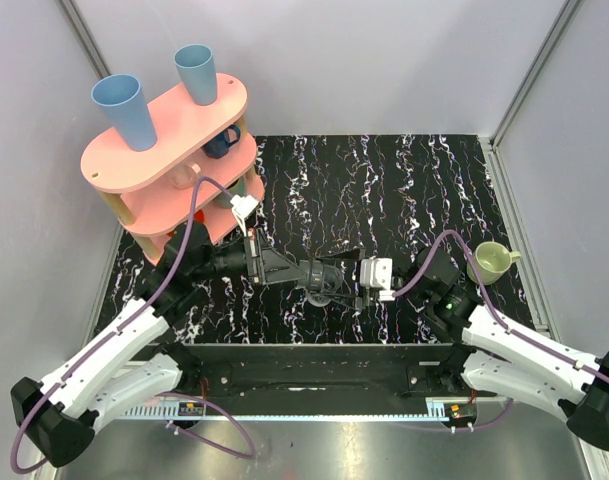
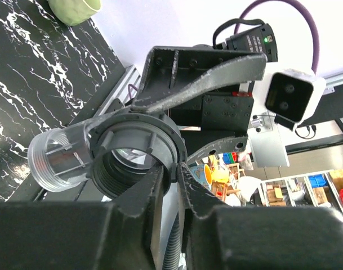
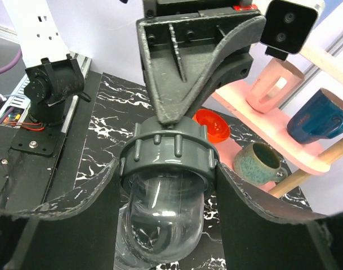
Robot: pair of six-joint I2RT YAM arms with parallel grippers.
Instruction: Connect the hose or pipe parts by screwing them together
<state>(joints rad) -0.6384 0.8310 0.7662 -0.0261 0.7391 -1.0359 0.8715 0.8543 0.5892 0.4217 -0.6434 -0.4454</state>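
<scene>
The nut (image 3: 168, 154), a grey ribbed ring, sits on the end of the coupling (image 3: 165, 219), whose clear rounded body fills the lower middle of the right wrist view. In the left wrist view the joined pair lies left of centre, with a clear threaded end sticking out toward the left edge and a darker threaded opening facing the camera. In the top view both parts hang above the surface (image 1: 414, 190) at the middle of the frame, between the two arms.

The left hand (image 2: 172, 174) is closed on the nut. Its two black fingers stand nearly together and pinch the ring's rim at the lower right of the ring. In the right wrist view the same hand comes down from the top of the frame and meets the nut's upper edge.

The right hand (image 3: 168, 174) grips the nut, with one broad finger on each side of the grey ring.

Farther out, a pale green mug (image 1: 492, 262) stands on the surface at the right of the top view. A pink three-tier rack (image 1: 169, 150) fills the upper left, with two light blue cups (image 1: 119, 110) on top and a dark blue mug (image 1: 220, 141) on the middle shelf. In the right wrist view an orange bowl (image 3: 208, 125) and a teal mug (image 3: 257, 163) stand on the rack's lowest shelf.
</scene>
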